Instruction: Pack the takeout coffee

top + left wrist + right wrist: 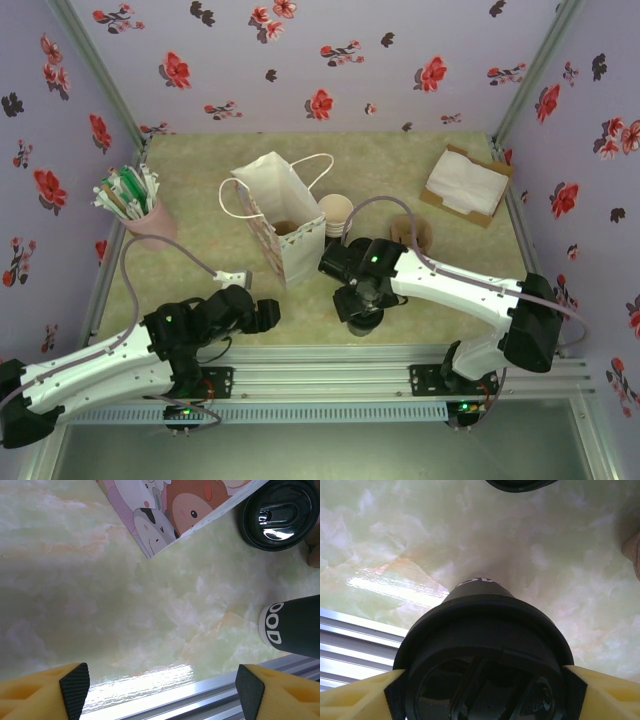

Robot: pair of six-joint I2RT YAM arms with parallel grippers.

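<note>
Right wrist view: the right pincer is clamped on the takeout coffee. Its yellow fingers press against either side of the black lid, and the cup stands upright over the marbled green tabletop. In the top external view the cup lies at lower centre, below and right of the paper bag. The left pincer hangs with its jaws wide apart above bare tabletop, holding nothing.
</note>
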